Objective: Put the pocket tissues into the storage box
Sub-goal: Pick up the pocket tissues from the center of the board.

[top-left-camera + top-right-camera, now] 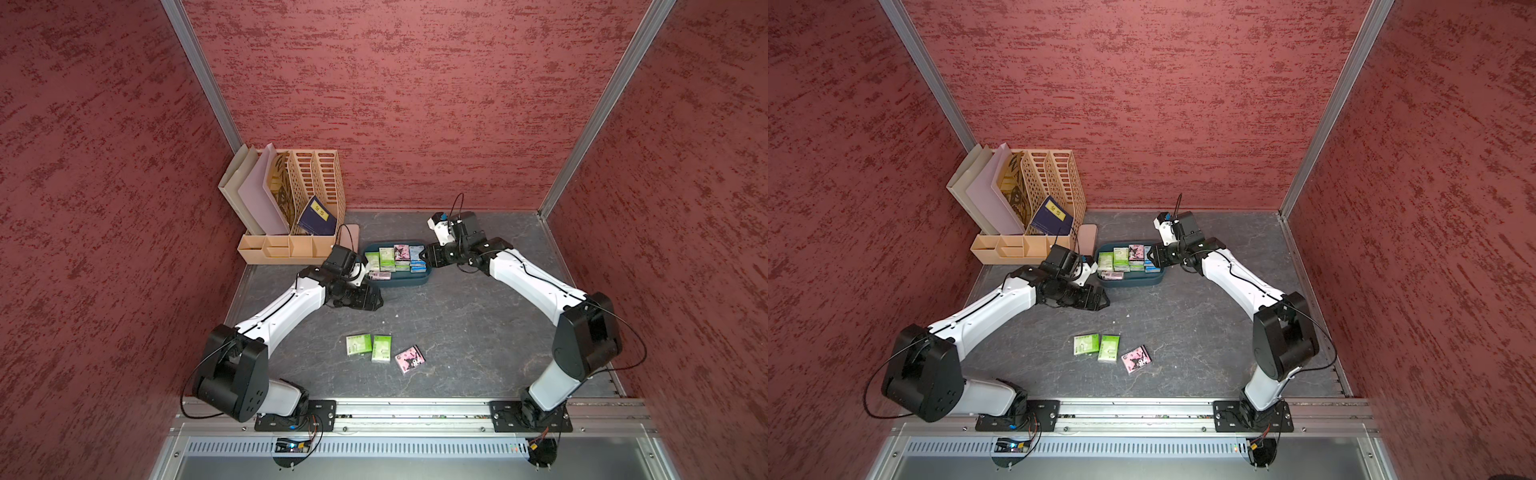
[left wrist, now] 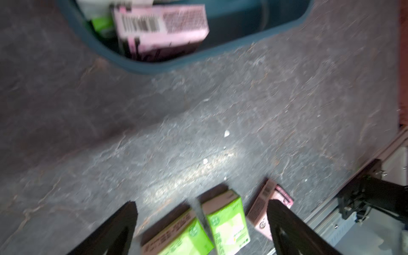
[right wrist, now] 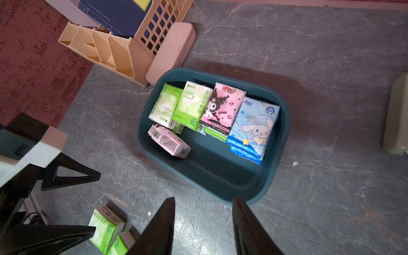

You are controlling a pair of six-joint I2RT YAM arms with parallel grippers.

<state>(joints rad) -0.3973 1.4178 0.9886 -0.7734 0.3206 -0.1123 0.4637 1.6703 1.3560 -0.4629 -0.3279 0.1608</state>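
Well, storage box: smooth rounded teal plastic.
pocket tissues: glossy packets, three at its 6 o'clock.
left end effector, right end effector: I see both apart.

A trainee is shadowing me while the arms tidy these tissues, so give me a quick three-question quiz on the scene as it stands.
1. How many pocket tissue packets lie on the table, outside the storage box?
2. True or false: the right gripper is gripping a packet.
3. Which colour is the barcode-up packet lying in the box? A green, B pink, C light blue.
Key: 1. Three: two green, one pink. 2. False: its jaws stand apart with nothing between them. 3. B, pink.
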